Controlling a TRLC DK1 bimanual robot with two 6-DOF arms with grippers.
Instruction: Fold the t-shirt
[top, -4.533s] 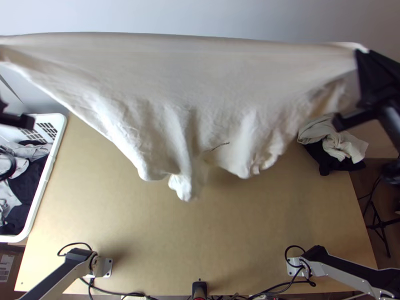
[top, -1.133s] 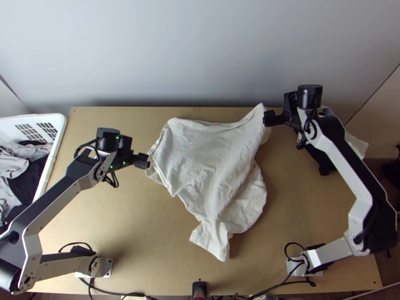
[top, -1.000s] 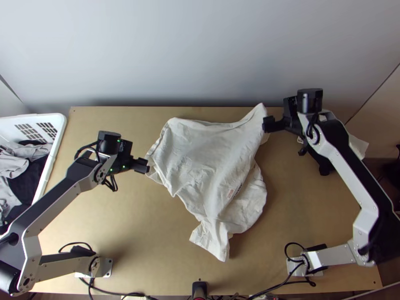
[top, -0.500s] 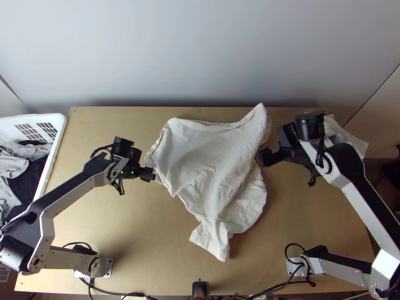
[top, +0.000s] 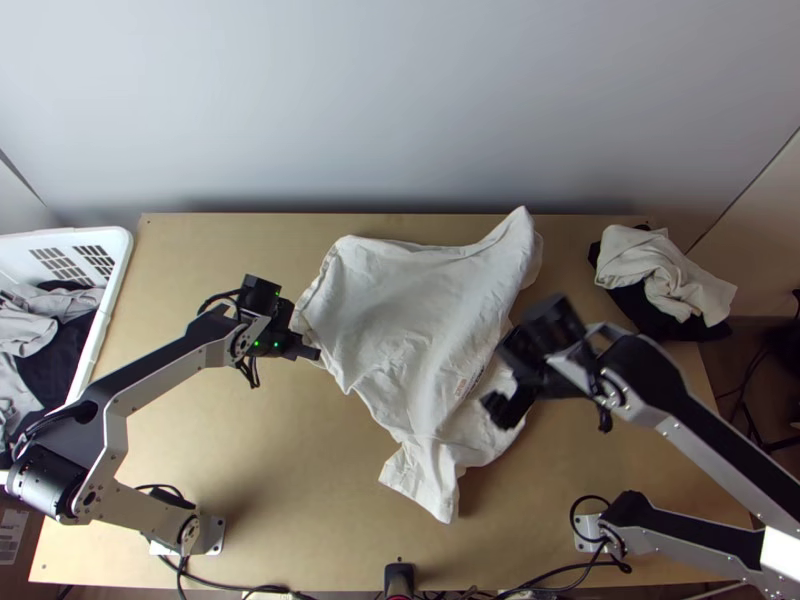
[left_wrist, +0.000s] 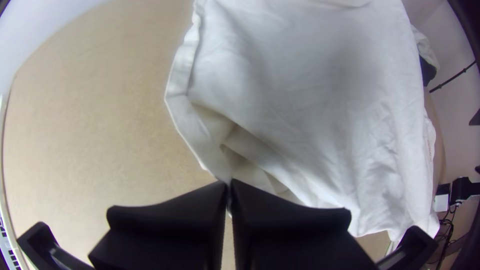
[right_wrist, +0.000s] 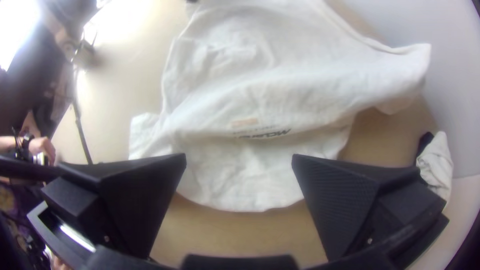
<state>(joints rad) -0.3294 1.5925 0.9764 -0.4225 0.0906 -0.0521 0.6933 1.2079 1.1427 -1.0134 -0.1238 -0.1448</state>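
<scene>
The white t-shirt (top: 400, 310) lies rumpled and partly folded over mid-table, one end narrowing towards the near edge. At its left edge is my left gripper (top: 314, 354); in the left wrist view, the left gripper (left_wrist: 229, 185) has its fingers together on the hem of the shirt (left_wrist: 310, 85). Over the right part of the cloth hangs my right gripper (top: 505, 405). In the right wrist view the right gripper (right_wrist: 240, 162) is wide open above the shirt (right_wrist: 250, 90), near its small print, with no cloth between the fingers.
A white basket (top: 122, 290) of clothes stands at the left. More clothes (top: 660, 275) are heaped at the table's far right corner. Cables (top: 240, 586) run along the near edge. A person's hand (right_wrist: 42, 147) shows beyond the table in the right wrist view.
The shirt, held up stretched earlier, now lies on the table. My right gripper has let go of its far right corner and come nearer and leftward. The left gripper has come down a long way.
</scene>
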